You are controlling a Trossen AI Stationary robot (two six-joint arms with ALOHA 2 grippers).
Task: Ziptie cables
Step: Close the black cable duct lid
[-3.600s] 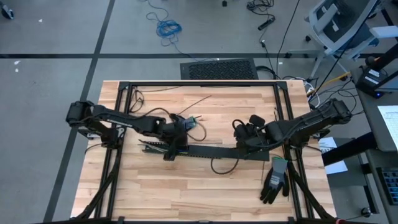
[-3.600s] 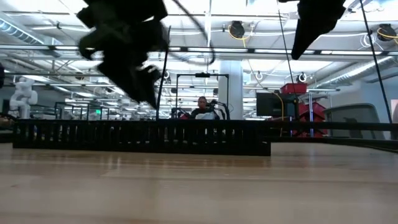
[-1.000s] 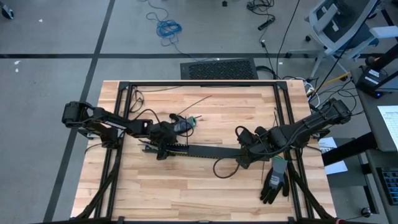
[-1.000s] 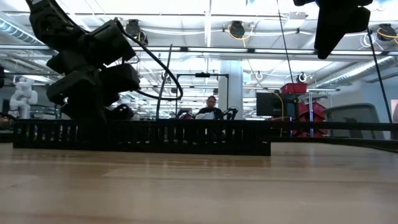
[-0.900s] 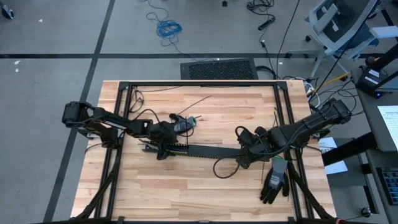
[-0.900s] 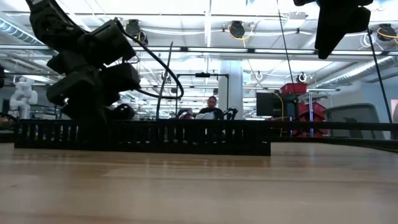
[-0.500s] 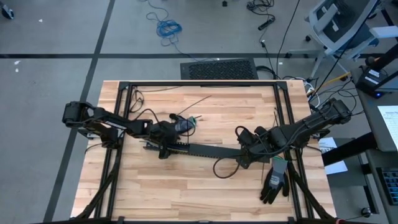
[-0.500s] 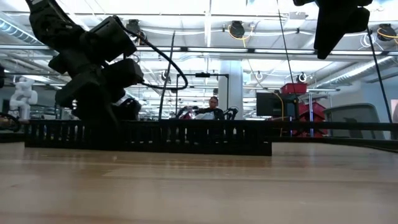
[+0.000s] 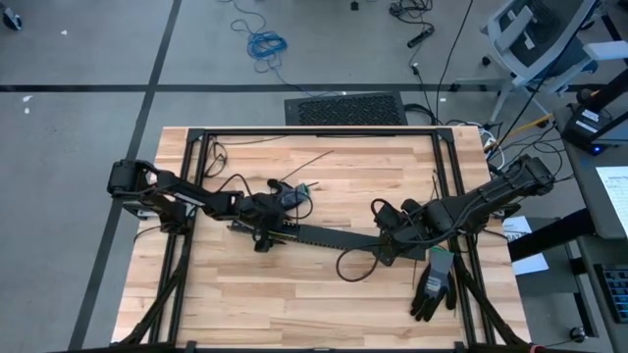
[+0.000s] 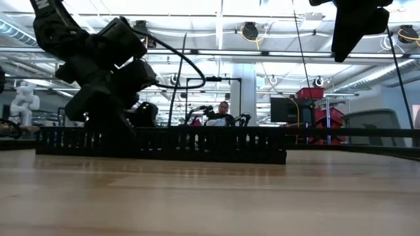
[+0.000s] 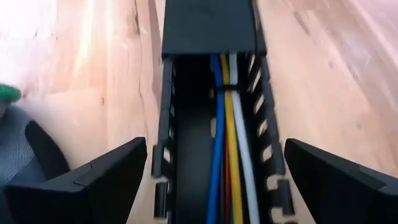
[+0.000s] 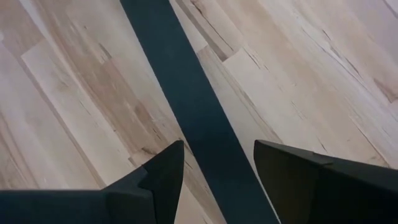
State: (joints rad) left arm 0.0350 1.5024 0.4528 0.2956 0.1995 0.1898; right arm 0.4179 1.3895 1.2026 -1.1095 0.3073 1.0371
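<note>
Wooden tabletop (image 9: 294, 284) inside a black frame (image 9: 314, 130) was the setting. Cables (image 11: 229, 149), seen as blue, yellow, white and red strands, were laid side by side inside the black slotted duct (image 9: 334, 238), which lay across the middle of the table. 1 thin dark band appeared to cross the bundle near the point where the duct's cover (image 11: 209, 26) began, though whether it was a fastened tie could not be told. Most of the duct's length was hidden under that cover, so the state of the wires farther along could not be judged.

At the uncovered end of the duct the left gripper (image 11: 211, 180) was held low with its fingers spread wide, 1 on either side of the duct walls, nothing pinched between them. Over the covered end the right gripper (image 12: 217, 168) was poised with its fingers partly parted astride the dark cover strip, apparently not clamped on it.

Further ties, if required, were judged yet to be fitted. A work glove (image 9: 433, 284) had been left near the right arm and another beside the left gripper.
</note>
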